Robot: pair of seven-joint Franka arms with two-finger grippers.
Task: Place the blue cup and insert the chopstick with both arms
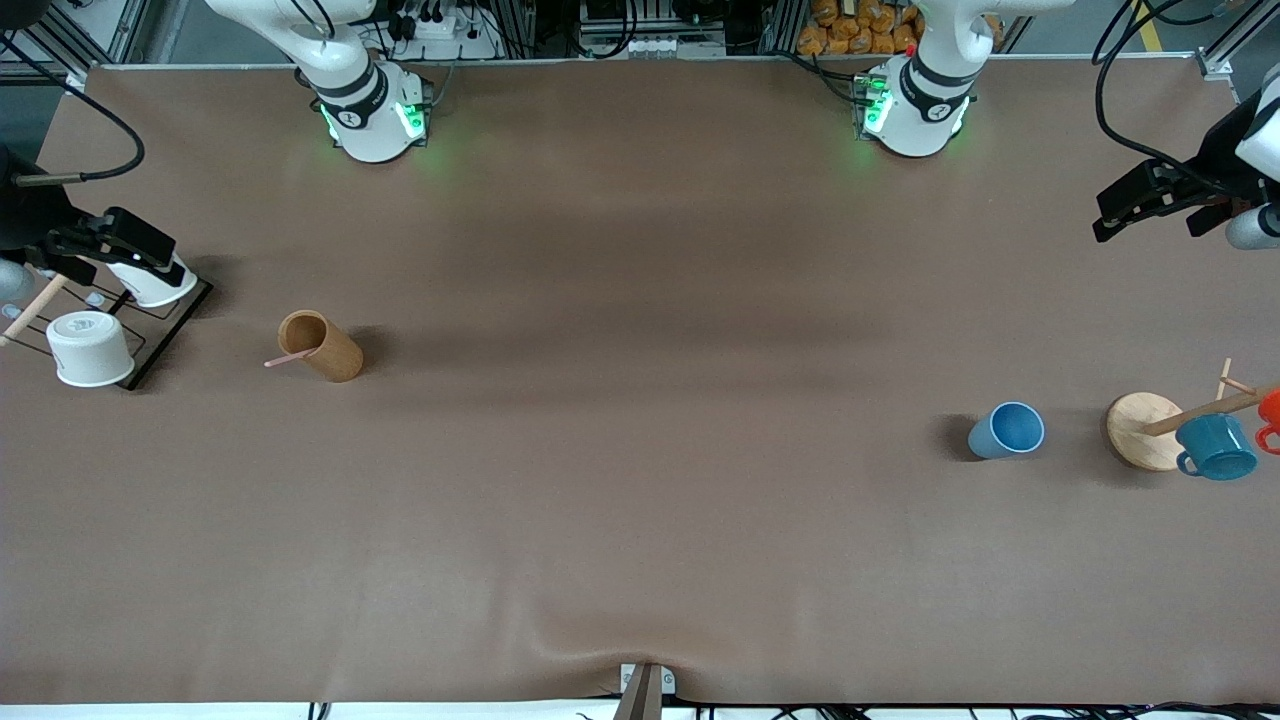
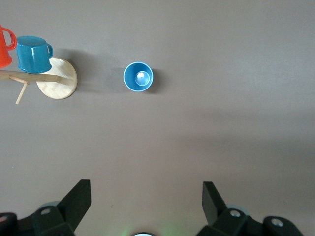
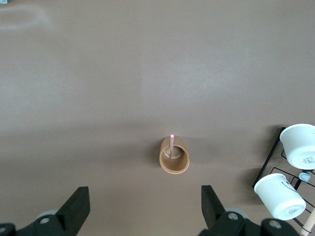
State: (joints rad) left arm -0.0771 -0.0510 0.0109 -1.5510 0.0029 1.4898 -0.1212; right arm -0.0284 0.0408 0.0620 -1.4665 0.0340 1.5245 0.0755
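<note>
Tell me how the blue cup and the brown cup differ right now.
The blue cup is light blue and tapered; the brown cup is a tan straight cylinder. The blue cup is empty, while the brown cup holds the chopstick. The blue cup stands toward the left arm's end, the brown toward the right arm's. Both stand upright, handleless, ungripped.

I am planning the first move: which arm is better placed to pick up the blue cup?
The left arm. The blue cup stands toward its end of the table, and the open left gripper hangs above that end. The open right gripper is over the brown cup's end.
</note>
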